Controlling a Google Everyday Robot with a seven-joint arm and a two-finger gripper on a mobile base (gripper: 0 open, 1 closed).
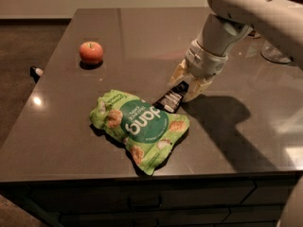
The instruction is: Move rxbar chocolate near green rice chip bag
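Note:
The green rice chip bag (139,126) lies crinkled on the dark table (142,37), near its front edge. The rxbar chocolate (171,99), a small black wrapper with white text, is at the bag's upper right corner, touching or just over its edge. My gripper (189,86) comes down from the upper right and is opening at the bar's right end. The white arm rises behind it to the top right.
A red apple (91,52) sits at the table's back left. A clear glass object (276,53) stands at the right edge, behind the arm. A small dark item (36,72) lies on the floor to the left of the table.

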